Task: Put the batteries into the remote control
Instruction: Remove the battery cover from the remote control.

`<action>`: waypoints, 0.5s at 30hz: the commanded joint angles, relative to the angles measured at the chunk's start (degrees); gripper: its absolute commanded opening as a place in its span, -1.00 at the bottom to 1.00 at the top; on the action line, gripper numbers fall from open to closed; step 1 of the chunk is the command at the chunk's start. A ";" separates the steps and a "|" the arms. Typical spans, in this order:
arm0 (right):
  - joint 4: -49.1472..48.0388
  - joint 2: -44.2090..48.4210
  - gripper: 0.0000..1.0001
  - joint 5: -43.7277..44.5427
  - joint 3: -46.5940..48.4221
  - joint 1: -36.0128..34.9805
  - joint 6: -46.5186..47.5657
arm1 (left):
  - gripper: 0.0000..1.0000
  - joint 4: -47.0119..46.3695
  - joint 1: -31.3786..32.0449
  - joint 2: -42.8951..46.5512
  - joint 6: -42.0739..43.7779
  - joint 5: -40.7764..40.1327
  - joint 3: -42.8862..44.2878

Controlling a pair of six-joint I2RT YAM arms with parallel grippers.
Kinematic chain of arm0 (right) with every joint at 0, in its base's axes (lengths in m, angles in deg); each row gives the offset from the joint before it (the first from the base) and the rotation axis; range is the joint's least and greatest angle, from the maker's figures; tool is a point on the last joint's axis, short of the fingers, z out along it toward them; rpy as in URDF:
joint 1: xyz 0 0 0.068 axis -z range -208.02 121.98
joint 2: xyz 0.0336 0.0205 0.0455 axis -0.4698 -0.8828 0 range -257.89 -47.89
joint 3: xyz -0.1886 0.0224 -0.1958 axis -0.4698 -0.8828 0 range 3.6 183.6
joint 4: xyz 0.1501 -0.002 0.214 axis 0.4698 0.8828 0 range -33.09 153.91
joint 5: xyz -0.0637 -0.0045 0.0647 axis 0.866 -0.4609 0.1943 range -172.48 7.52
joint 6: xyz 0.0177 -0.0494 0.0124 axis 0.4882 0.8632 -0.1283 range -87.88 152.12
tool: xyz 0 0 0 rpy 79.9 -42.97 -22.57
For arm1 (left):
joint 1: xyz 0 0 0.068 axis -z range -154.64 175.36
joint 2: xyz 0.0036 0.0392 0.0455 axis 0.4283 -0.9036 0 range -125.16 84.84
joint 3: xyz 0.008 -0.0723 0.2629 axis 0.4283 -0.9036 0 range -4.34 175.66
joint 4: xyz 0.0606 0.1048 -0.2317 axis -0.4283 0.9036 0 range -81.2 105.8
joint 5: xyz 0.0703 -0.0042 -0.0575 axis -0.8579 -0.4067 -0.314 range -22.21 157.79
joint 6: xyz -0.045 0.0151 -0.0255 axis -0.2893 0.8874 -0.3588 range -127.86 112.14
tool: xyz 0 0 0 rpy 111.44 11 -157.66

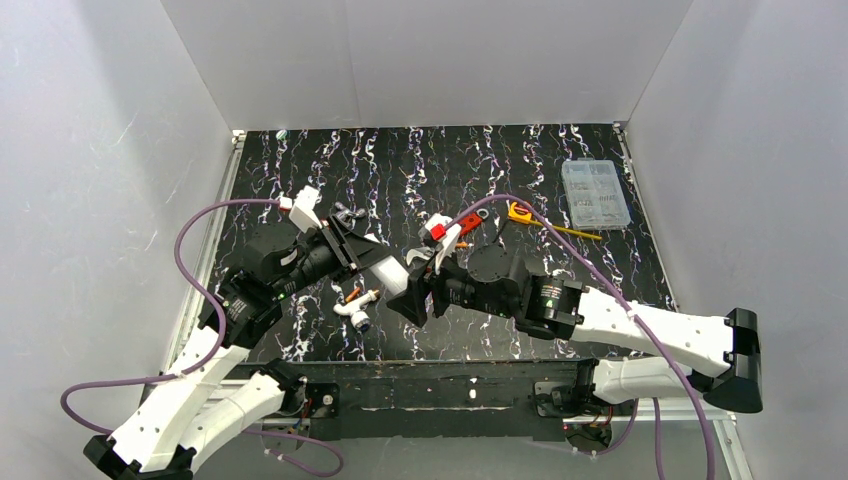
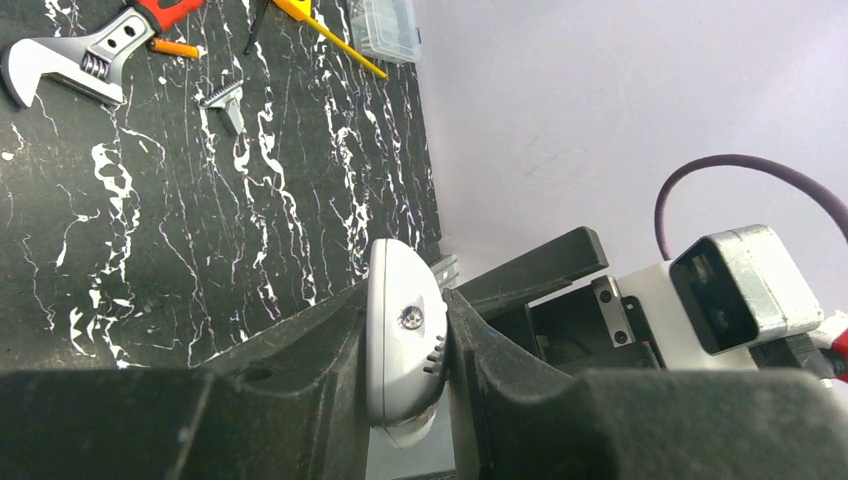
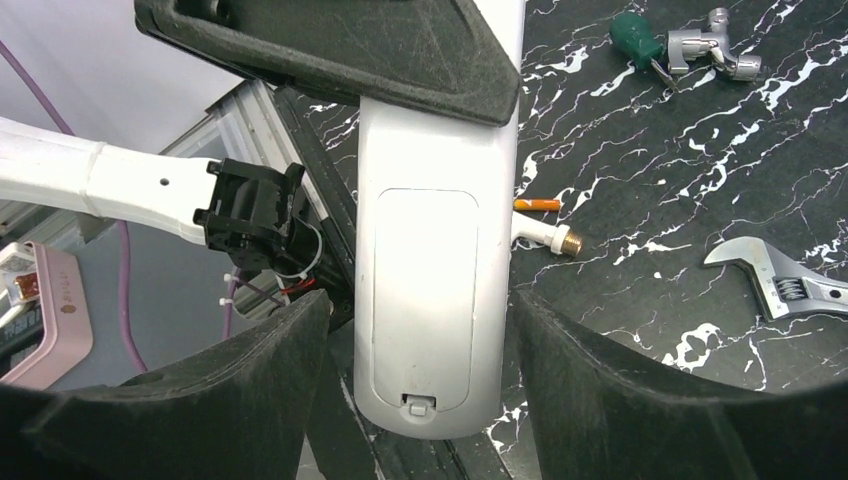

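From above, the remote control (image 1: 390, 272) is seen over the middle of the table (image 1: 400, 170), gripped at one end by the left gripper (image 1: 362, 256), with the right gripper (image 1: 412, 300) set about its other end. In the left wrist view, the remote's rounded end is pinched between the narrowed fingers (image 2: 300, 380), and a battery (image 2: 175, 47) is seen lying against a wrench (image 2: 75, 62). In the right wrist view, the right jaws are spread wide on either side of the remote's covered back, and a battery (image 3: 537, 204) is seen lying on the table just beside it.
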 commanded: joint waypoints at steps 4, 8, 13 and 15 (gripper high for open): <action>-6.50 -0.18 0.41 1.14 -1.11 -0.27 1.95 | -1.00 -4.21 0.03 0.54 -2.88 -0.63 1.16; -7.22 0.06 0.27 1.38 -1.18 -0.27 2.39 | -1.00 -4.70 0.04 0.73 -3.94 -0.70 0.53; -8.31 0.77 -0.02 1.58 -1.94 -0.27 2.63 | -1.00 -4.47 0.04 0.76 -4.65 -0.81 0.23; -8.32 0.94 -0.19 1.73 -1.99 -0.28 2.84 | -0.96 -4.36 0.04 0.80 -4.75 -0.81 0.10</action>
